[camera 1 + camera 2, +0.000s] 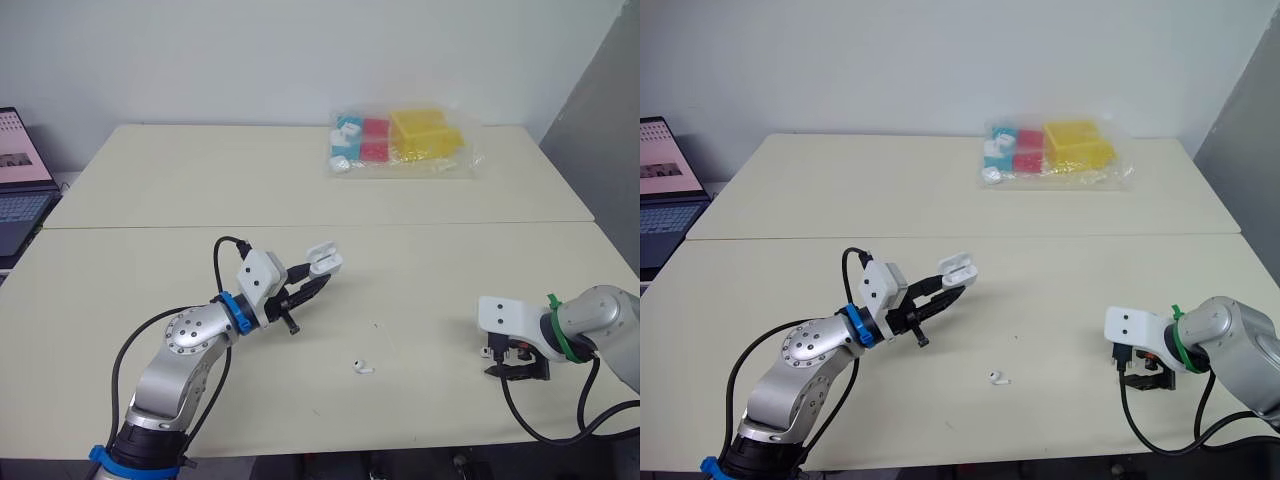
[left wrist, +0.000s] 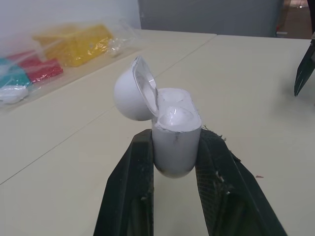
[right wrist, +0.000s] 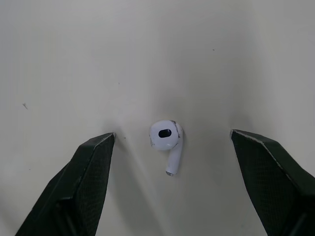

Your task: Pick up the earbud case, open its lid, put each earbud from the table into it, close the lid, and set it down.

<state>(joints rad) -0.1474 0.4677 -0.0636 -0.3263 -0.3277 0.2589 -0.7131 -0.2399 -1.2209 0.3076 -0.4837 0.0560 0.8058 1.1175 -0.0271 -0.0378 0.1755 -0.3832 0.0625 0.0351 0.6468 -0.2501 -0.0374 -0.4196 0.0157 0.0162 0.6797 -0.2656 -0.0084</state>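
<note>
My left gripper is shut on the white earbud case and holds it above the middle of the table. The case's lid stands open, tipped back. Whether anything sits inside the case I cannot tell. One white earbud lies on the table in front of the case, toward the near edge. My right gripper points down at the table on the right and is open. A second white earbud lies on the table between its fingers, touching neither.
A clear plastic bag of yellow, red and teal boxes lies at the back of the table. A laptop stands off the left edge. A seam runs across the table top.
</note>
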